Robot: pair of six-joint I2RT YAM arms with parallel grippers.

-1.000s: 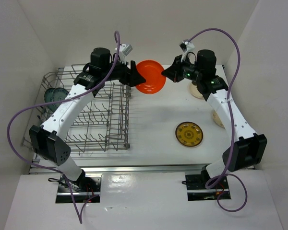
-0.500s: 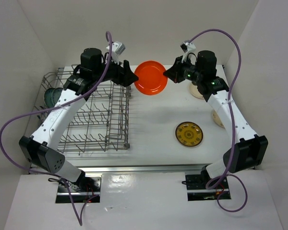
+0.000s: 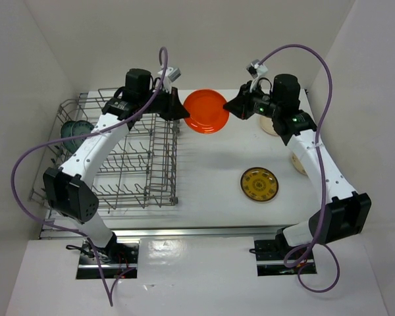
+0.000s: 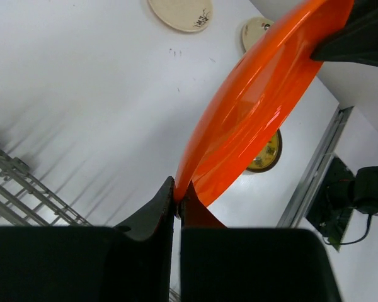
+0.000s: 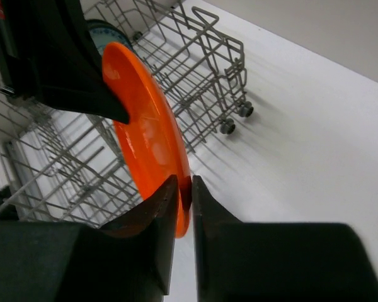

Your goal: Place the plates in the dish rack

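Note:
The plain orange plate (image 3: 206,110) hangs in the air between both arms, right of the dish rack (image 3: 125,164). My left gripper (image 3: 182,113) is shut on its left rim; the left wrist view shows the plate (image 4: 258,107) pinched at my left gripper (image 4: 177,195). My right gripper (image 3: 229,108) is at the opposite rim. In the right wrist view the plate (image 5: 145,145) still sits in my right gripper (image 5: 184,189), whose jaws stand slightly apart, a thin gap beside the rim. A blue-green plate (image 3: 74,130) stands in the rack's left end.
A yellow-brown patterned plate (image 3: 259,184) lies on the table at the right. Two cream plates (image 3: 271,125) (image 3: 297,161) lie under the right arm. The rack's (image 5: 195,56) right wall stands just left of the orange plate. White walls enclose the table.
My left gripper came in to the orange plate's left rim and shut on it. My right gripper's jaws, shut on the plate before, have eased apart.

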